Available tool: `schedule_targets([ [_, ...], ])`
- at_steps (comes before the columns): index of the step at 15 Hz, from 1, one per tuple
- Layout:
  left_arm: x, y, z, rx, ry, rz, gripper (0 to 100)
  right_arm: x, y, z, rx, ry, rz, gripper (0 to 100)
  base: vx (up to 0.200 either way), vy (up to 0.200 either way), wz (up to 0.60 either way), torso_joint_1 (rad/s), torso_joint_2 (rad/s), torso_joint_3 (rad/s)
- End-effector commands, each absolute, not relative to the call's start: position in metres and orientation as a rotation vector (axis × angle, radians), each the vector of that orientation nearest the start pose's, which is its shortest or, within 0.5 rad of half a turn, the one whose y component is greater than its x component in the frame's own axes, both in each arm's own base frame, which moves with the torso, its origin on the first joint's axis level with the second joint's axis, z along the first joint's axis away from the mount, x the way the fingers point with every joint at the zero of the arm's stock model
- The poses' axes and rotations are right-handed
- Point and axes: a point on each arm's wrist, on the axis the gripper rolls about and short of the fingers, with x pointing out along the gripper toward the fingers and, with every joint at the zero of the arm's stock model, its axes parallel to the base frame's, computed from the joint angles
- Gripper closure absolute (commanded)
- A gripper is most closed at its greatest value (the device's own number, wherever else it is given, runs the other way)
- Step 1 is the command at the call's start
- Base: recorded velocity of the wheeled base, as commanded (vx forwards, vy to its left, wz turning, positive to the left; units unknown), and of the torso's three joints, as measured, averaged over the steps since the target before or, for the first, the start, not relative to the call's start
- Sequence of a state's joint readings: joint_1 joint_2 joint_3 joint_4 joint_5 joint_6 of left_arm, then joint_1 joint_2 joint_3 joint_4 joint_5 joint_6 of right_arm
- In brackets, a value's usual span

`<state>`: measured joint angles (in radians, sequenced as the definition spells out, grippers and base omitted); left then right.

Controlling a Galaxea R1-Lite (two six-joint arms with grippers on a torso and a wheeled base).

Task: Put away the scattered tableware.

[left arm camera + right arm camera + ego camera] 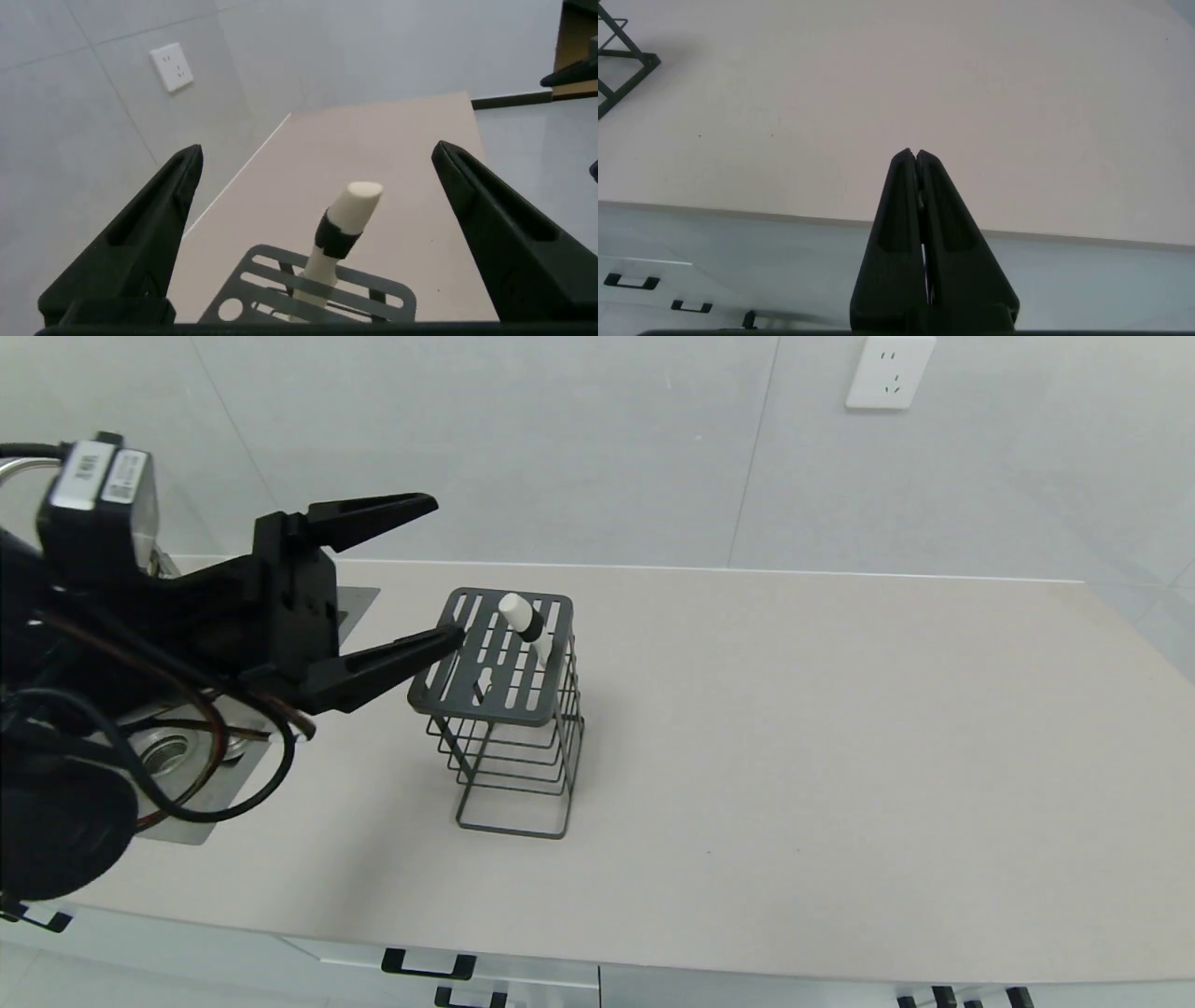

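Item 1. Counter [840, 756]: pale beige top running along a grey tiled wall, with drawer fronts below its front edge.

Item 2. Sink [201, 826]: steel, set into the counter's left end and partly covered by the left arm.

Item 3. Left gripper [448, 569]: black and held above the counter's left part, between the sink and the rack. Its fingers [154, 219] were spread wide and held nothing. In the head view the lower fingertip lay against the left edge of the rack's top plate, though contact could not be judged. In the left wrist view the utensil's handle stood in the gap between the two fingers, apart from both.

Item 4. Wire rack [467, 681]: dark grey and upright, left of the counter's middle, with a slotted top plate.

Item 5. Right gripper [916, 157]: black, with its fingers pressed together and nothing between them, held above the counter's front edge.

Item 6. Utensil [521, 616]: white handle with a black band, standing tilted in a slot near the rack's back right corner. Its lower end was not clear.

Item 7. Wall socket [889, 371]: white, on the wall above the counter's right half.
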<state>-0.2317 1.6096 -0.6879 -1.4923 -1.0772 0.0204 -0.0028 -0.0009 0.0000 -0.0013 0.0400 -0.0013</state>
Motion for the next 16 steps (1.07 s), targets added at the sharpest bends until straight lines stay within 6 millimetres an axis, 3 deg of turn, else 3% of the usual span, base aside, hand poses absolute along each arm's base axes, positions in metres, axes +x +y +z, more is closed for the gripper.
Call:
schedule_targets([
  [1,0.181,-0.061,0.261,0.294,-0.623,-1.217,0,-0.023,0.001,0.076,-0.002,-0.002,0.037,100,0.000,0.000,0.00,0.000,0.00,0.000],
  [4,0.123,-0.048,0.229,0.330,-0.607,-1.204,0,-0.023,0.001,0.076,-0.002,-0.002,0.038,100,0.000,0.000,0.00,0.000,0.00,0.000],
  [6,0.076,-0.036,0.191,0.336,-0.560,-1.187,0,-0.023,0.001,0.076,-0.002,-0.002,0.037,100,0.000,0.000,0.00,0.000,0.00,0.000],
  [9,0.031,-0.023,0.183,0.385,-0.587,-1.034,0,-0.023,0.001,0.076,-0.003,-0.002,0.037,100,0.000,0.000,0.00,0.000,0.00,0.000],
  [10,0.006,-0.019,0.167,0.373,-0.534,-0.959,0,-0.023,0.001,0.076,-0.003,-0.002,0.037,100,0.000,0.000,0.00,0.000,0.00,0.000],
  [11,0.003,-0.019,0.165,0.373,-0.530,-0.956,0,-0.023,0.001,0.076,-0.003,-0.002,0.037,100,0.000,0.000,0.00,0.000,0.00,0.000],
  [12,-0.028,-0.017,0.138,0.343,-0.497,-0.964,0,-0.023,0.001,0.076,-0.003,-0.002,0.037,100,0.000,0.000,0.00,0.000,0.00,0.000],
  [13,-0.036,-0.016,0.129,0.327,-0.472,-0.961,0,-0.023,0.001,0.076,-0.005,-0.002,0.037,100,0.000,0.000,0.00,0.000,0.00,0.000],
  [15,-0.030,-0.016,0.114,0.305,-0.384,-0.896,0,-0.023,0.001,0.076,-0.005,-0.002,0.037,100,0.000,0.000,0.00,0.000,0.00,0.000],
  [16,-0.027,-0.014,0.109,0.266,-0.325,-0.733,0,-0.023,0.001,0.076,-0.005,-0.002,0.037,100,0.000,0.000,0.00,0.000,0.00,0.000],
])
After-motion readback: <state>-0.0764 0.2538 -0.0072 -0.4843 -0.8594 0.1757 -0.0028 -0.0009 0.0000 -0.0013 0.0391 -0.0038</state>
